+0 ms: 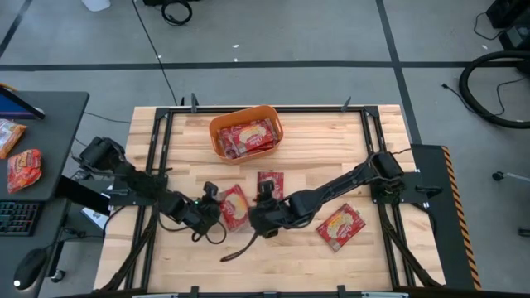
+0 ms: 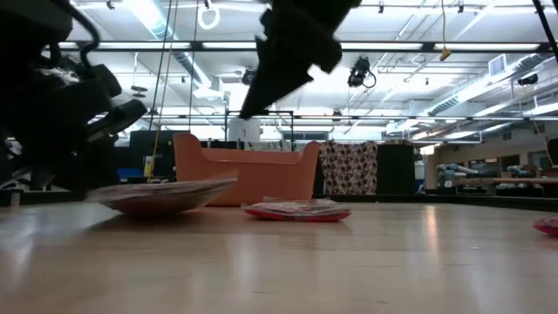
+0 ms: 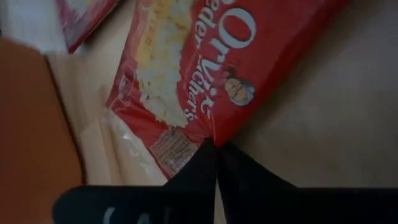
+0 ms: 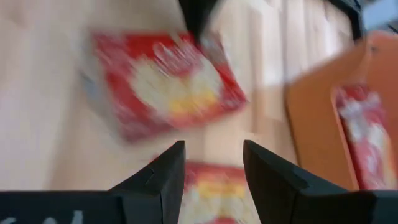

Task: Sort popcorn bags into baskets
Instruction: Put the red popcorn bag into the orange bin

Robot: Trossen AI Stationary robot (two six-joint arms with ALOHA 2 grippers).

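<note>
The orange basket stands at the table's far middle with red popcorn bags lying in it. My left gripper is shut on a bag near the table's middle; that bag also shows in the low view. My right gripper is open and touches nothing. It hangs above the table, close over a second bag that lies flat on the wood. A third bag lies flat farther right. My left gripper pinches the bag's edge near a corner between its two shut fingers, coming at a slant from the table's left. In the low view the bag lies roughly flat, sticking out from the fingers just above the wood.
Black frame rails run along the table's left and right sides. A dark cable hangs from my right gripper over the wood. More red packets sit on a side desk left of the table. Bare wood shows along the table's near edge.
</note>
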